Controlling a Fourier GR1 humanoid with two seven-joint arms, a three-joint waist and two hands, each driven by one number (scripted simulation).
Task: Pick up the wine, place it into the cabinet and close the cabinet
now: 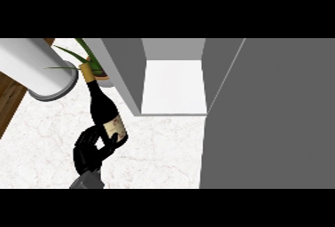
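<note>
**Wine bottle in the left hand, neck pointing away towards the plant**

The left hand [90, 153] shows at the lower left, its forearm coming in from the bottom edge. Its fingers and thumb are curled round the lower body of the wine bottle [104, 108], clasping it just beside the pale label [116, 127]. The bottle's long axis runs from the hand straight ahead and slightly leftward, base nearest the hand and gold-capped neck [87, 73] farthest from it. Whether the base touches the marble bench [163, 150] cannot be told.

Ahead of the hand, at the tip of the neck, stands a small potted plant [93, 62], its leaves overlapping the bottle's top in this view. Ahead and to the left of the hand sits a large white cylinder [33, 66].

Ahead and to the right of the hand is the open cabinet [124, 66], with a white floor inside. Its near grey side wall lies between the bottle and the opening. Farther right of the hand, the cabinet door [268, 115] stands as a broad grey panel, reaching down the right side of the view.
</note>
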